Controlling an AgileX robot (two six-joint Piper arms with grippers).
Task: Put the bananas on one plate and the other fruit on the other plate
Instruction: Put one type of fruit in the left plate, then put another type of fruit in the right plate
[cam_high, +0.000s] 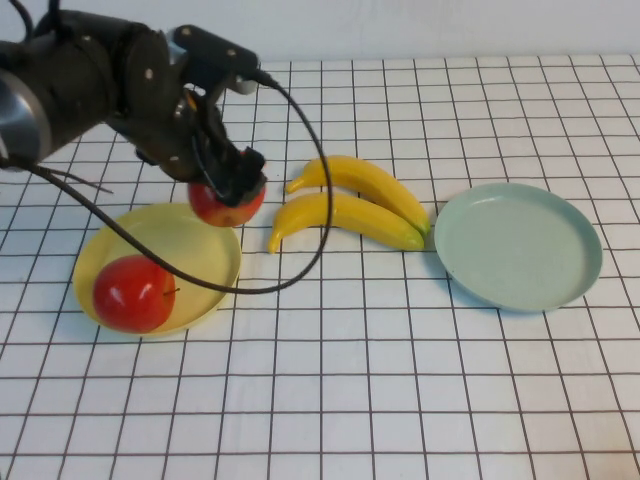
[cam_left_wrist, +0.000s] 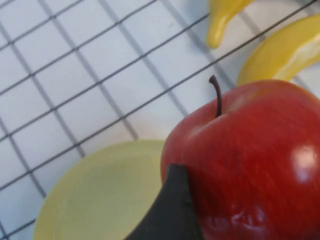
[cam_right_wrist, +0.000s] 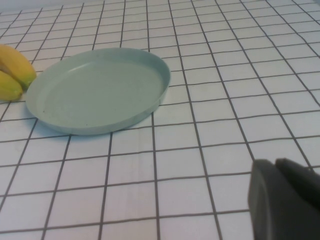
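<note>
The left gripper (cam_high: 232, 190) has its jaws clamped on an apple (cam_high: 226, 203) over the yellow plate's (cam_high: 205, 250) far right rim; the other apple (cam_high: 132, 292) sits near-left inside. Bananas (cam_high: 352, 207) lie on the desk just right, beside the blue plate (cam_high: 518, 246). Right gripper (cam_right_wrist: 285, 200) waits nearer, jaws shut.

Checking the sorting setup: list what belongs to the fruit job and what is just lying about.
Job:
- held apple, in left claw, over the yellow plate rim
- apple on plate
- two bananas
- blue-green plate

Lying about:
- nothing; right claw idle near the blue-green plate
</note>
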